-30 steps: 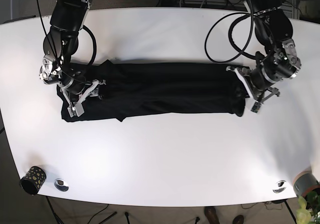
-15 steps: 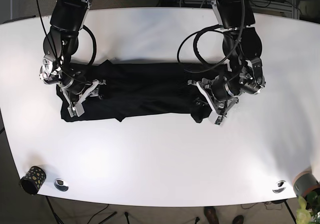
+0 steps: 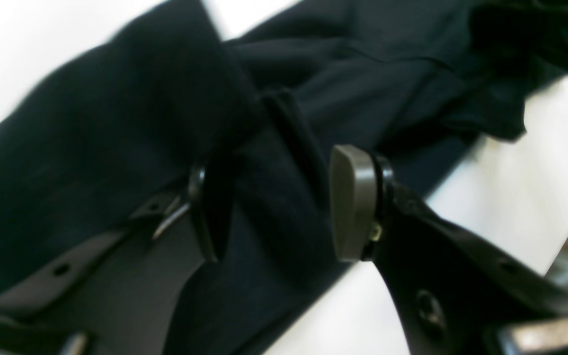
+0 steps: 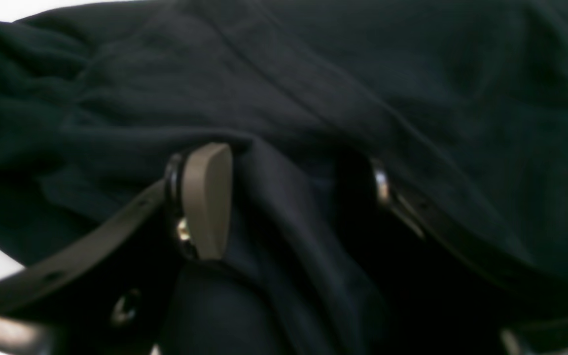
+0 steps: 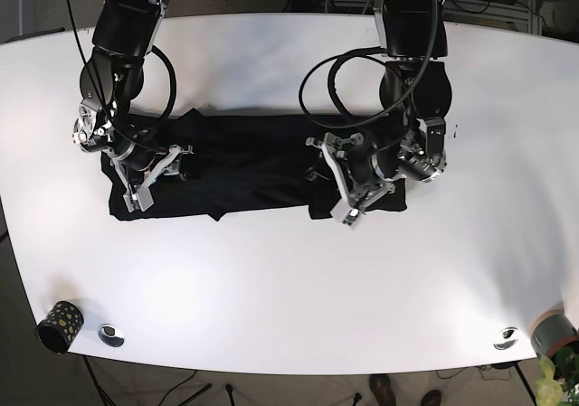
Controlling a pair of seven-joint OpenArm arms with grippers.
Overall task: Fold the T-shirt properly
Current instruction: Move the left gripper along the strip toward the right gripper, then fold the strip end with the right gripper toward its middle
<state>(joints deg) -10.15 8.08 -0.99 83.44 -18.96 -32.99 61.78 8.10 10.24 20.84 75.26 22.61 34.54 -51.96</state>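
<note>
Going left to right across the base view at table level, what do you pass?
Patterned cup at the front left corner → right gripper on the shirt's left end → black T-shirt → left gripper letting go of the folded-over right end → bare white table.

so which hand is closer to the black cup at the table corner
Right. The right hand sits on the shirt's end on the same side as the cup. The left hand is mid-table, letting go of the shirt's folded-over end, much farther away.

White rounded table point(image 5: 271, 288), dark floor point(image 5: 18, 334) below, cables behind, spotted cup point(image 5: 59, 325), potted plant point(image 5: 556, 374)
</note>
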